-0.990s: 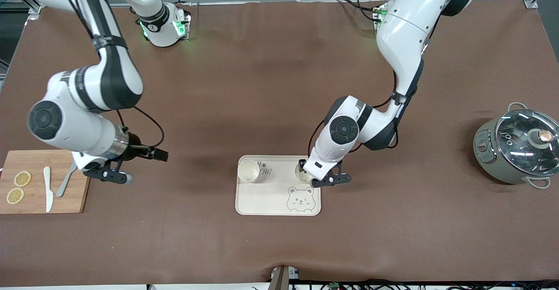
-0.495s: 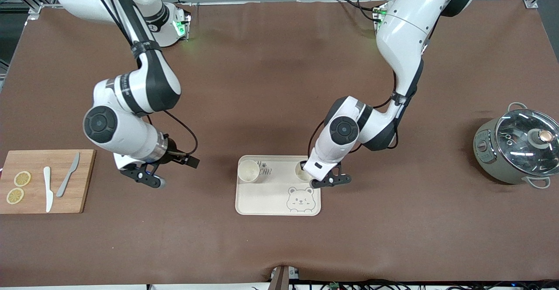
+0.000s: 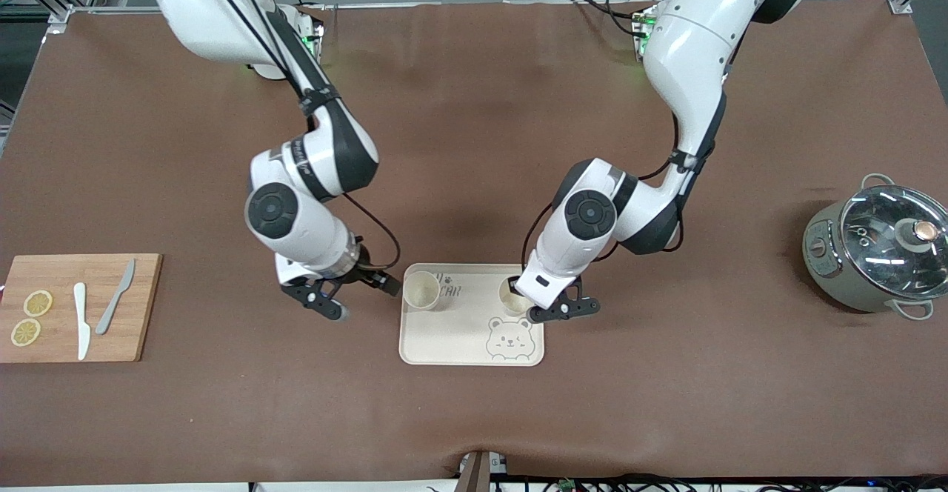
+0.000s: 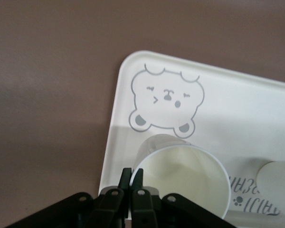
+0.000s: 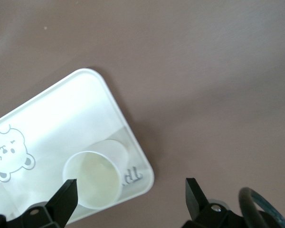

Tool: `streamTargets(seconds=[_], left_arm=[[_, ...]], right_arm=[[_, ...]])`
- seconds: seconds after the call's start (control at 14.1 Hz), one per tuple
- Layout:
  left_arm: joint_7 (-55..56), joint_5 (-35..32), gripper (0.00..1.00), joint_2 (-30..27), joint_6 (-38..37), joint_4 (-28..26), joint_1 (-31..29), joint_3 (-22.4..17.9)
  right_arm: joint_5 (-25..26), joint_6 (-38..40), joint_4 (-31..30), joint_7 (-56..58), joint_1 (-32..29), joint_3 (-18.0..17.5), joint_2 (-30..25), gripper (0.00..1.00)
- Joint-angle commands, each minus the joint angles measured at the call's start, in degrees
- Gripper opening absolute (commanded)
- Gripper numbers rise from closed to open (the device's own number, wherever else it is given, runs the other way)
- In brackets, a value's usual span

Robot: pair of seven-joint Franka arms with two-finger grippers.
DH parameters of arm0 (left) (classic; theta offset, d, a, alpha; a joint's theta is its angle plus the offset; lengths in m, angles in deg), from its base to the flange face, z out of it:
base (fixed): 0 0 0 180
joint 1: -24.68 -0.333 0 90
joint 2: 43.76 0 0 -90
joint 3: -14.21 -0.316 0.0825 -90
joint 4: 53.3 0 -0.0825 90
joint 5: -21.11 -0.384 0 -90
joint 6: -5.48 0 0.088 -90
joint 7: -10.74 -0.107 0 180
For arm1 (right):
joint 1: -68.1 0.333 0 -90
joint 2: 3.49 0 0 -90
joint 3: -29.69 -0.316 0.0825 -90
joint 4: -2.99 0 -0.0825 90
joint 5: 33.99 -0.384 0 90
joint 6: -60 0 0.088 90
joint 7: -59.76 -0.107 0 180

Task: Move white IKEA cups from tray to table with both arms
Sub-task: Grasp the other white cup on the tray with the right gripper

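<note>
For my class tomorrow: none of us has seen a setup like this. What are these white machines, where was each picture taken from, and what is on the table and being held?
These are two robot arms at a brown table. The wide picture looks down from a camera facing them; the other two come from cameras on their wrists. The left claw pinches the rim of one white cup on the bear tray. The right claw, open, hangs over the table just beside the tray, near the second cup, which stands free. A cutting board with lemon slices and two knives lies toward the right arm's end, a lidded pot toward the left arm's.
</note>
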Motion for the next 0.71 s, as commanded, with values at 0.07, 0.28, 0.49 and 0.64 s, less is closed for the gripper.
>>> streamTargets(seconds=[0.07, 0.28, 0.49, 0.64], left_arm=[[0.43, -0.61, 0.0, -7.56, -7.12, -2.29, -5.36, -0.06], [-3.67, -1.13, 0.0, -12.84, -9.43, -7.46, -11.51, 0.03], [-7.12, -1.4, 0.0, -16.0, -9.43, -12.65, -16.17, -0.06], [-9.05, -1.48, 0.0, -16.97, -9.25, -15.99, -20.65, 0.12]], right_arm=[[0.15, -2.56, 1.89, -3.91, 1.85, 0.59, 3.82, 0.99], [-0.2, -2.21, 1.72, -4.45, 2.13, 0.59, 4.1, 0.61], [-0.47, -2.48, 1.63, -5.75, 2.91, 0.59, 4.8, 0.54], [-0.29, -2.56, 1.63, -6.03, 2.92, 0.59, 5.24, 0.48]])
